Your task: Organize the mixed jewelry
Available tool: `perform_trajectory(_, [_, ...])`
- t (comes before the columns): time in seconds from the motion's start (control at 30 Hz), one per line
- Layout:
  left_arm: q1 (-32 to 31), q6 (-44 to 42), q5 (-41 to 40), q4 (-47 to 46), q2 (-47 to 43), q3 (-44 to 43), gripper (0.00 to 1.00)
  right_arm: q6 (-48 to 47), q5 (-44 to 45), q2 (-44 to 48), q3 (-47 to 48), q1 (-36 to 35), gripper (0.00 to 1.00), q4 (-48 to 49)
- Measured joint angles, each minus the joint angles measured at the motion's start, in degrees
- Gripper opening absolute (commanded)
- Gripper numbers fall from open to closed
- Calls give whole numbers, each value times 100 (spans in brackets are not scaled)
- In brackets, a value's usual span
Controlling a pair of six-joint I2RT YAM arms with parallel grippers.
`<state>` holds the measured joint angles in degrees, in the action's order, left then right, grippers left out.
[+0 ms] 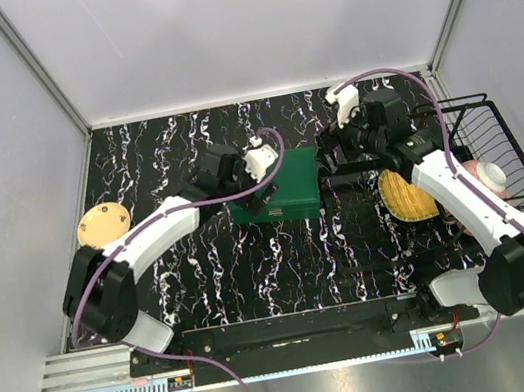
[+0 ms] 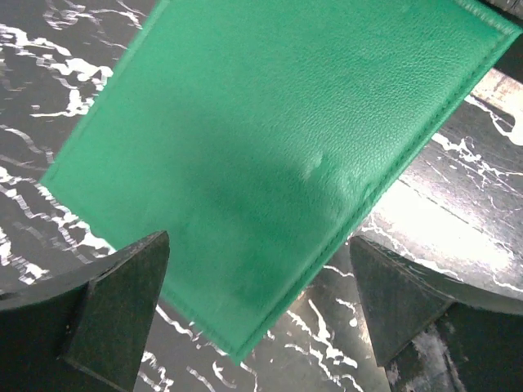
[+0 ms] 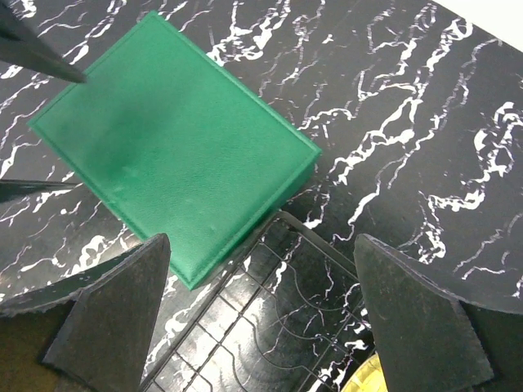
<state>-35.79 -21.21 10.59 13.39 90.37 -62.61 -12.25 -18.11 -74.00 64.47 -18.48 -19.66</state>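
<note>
The mixed jewelry is out of view in all three frames. A closed green box (image 1: 287,192) lies flat on the black marbled table (image 1: 213,265). My left gripper (image 1: 260,174) hovers open over the box's left corner. In the left wrist view the green box (image 2: 270,139) fills most of the frame, and its near corner lies between the spread fingers of the left gripper (image 2: 257,245). My right gripper (image 1: 330,166) is open just right of the box. In the right wrist view the green box (image 3: 172,155) lies ahead of the right gripper (image 3: 261,241), whose fingers hold nothing.
A see-through compartmented tray (image 3: 270,327) lies against the box's right edge, under my right gripper. A yellow woven oval mat (image 1: 406,193) sits right of it. A black wire basket (image 1: 490,151) stands at the right edge. A tan round disc (image 1: 103,225) lies far left.
</note>
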Motion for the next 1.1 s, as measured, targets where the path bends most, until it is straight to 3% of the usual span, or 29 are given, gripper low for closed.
perform_trajectory(0.2, [328, 280, -216, 44, -1283, 105, 99, 94, 654, 0, 179, 0, 100, -13])
perform_trajectory(0.4, [1207, 944, -638, -219, -2173, -39, 99, 210, 1322, -35, 863, 0, 100, -33])
perform_trajectory(0.53, [1930, 1419, -874, -254, -2323, -201, 99, 238, 1875, -92, 1429, -7, 100, 11])
perform_trajectory(0.67, [2243, 1681, -1038, -234, -2334, -409, 99, 275, 2382, -118, 1659, -7, 100, 118])
perform_trajectory(1.1, [2472, 2194, -1285, -284, -2437, -492, 99, 330, 2826, -85, 1580, -11, 100, 518])
